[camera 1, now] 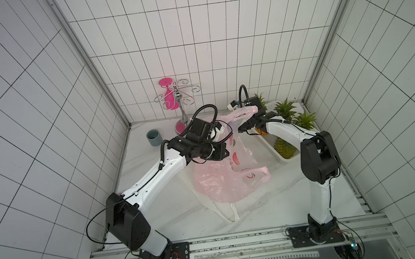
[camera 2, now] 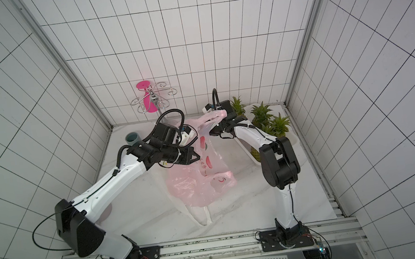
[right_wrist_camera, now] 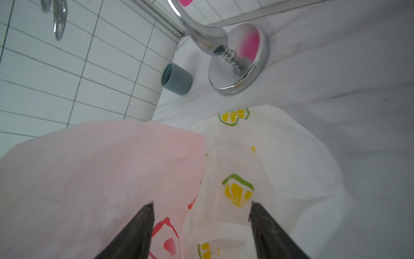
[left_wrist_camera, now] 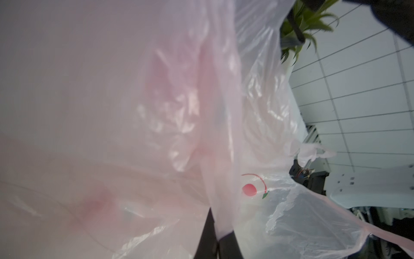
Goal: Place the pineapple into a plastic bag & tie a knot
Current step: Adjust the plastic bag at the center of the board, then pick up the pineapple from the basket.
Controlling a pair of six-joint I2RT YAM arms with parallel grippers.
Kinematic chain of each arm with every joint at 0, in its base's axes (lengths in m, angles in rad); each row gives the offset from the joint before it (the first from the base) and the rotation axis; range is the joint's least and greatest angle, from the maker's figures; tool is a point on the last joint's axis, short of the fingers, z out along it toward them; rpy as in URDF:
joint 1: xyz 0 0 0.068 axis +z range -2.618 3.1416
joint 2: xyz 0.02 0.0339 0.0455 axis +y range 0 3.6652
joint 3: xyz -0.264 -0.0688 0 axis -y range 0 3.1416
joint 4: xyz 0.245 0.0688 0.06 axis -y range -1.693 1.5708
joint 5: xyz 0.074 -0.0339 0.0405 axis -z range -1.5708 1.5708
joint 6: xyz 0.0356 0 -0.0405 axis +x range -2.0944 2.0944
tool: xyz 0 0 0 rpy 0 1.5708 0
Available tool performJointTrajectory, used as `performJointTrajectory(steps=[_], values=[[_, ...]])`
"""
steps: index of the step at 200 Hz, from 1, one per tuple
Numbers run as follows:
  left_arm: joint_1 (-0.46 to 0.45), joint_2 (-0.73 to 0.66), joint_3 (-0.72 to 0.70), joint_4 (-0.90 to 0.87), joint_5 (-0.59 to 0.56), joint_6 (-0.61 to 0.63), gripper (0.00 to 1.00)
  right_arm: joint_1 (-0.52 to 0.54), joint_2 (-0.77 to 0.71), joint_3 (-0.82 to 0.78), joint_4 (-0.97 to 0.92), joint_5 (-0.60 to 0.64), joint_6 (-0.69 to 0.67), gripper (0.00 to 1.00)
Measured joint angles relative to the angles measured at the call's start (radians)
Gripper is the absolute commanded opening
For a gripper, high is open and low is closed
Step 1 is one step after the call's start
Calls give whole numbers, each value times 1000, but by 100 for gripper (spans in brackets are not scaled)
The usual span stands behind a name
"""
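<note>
A pink see-through plastic bag point(camera 1: 224, 179) point(camera 2: 194, 186) with red fruit prints lies spread in the middle of the table. Its upper handle point(camera 1: 246, 111) is lifted near the right wrist. My left gripper point(camera 1: 227, 151) point(left_wrist_camera: 218, 235) is shut on a fold of the bag's film point(left_wrist_camera: 224, 157). My right gripper point(camera 1: 241, 129) point(right_wrist_camera: 201, 206) stands open over the pink bag point(right_wrist_camera: 100, 175), with nothing between its fingers. Pineapples lie in a white tray on the right; one body point(camera 1: 285, 148) point(camera 2: 256, 153) shows beside the right arm, and green crowns point(camera 1: 285, 109) stick up behind it.
A white bag point(right_wrist_camera: 257, 157) with yellow and green prints lies under the pink one, its handles point(camera 1: 228, 211) toward the front. A grey cup point(camera 1: 153, 137) stands at the back left. A chrome glass rack point(camera 1: 180, 103) with a pink glass stands at the back. The white tray's rim point(camera 1: 268, 142) is on the right.
</note>
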Motion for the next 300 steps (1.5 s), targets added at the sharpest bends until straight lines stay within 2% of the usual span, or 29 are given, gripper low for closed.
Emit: performJointTrajectory(steps=[36,58,101,133,159,209,260,273,300], values=[[117,16,-78,277,165,-142,0,-108,-123,2,-127,193,-51,83],[140,43,-77,369,215,-185,0,-132,-199,12,-180,328,-73,82],[139,83,-64,421,274,-209,0,-133,-404,1,-240,529,-101,83],[139,101,-34,422,300,-204,0,-153,-652,-167,-242,655,-107,91],[139,107,-32,423,316,-195,0,-190,-748,-278,-277,732,-112,95],[139,117,-32,420,342,-178,0,-232,-739,-418,-304,756,-111,95],[139,117,-32,412,349,-162,0,-248,-632,-472,-257,786,-111,95],[139,117,-32,412,349,-160,0,-256,-607,-484,-231,800,-112,90],[139,117,-32,412,349,-159,0,-271,-576,-515,-171,807,-110,71]])
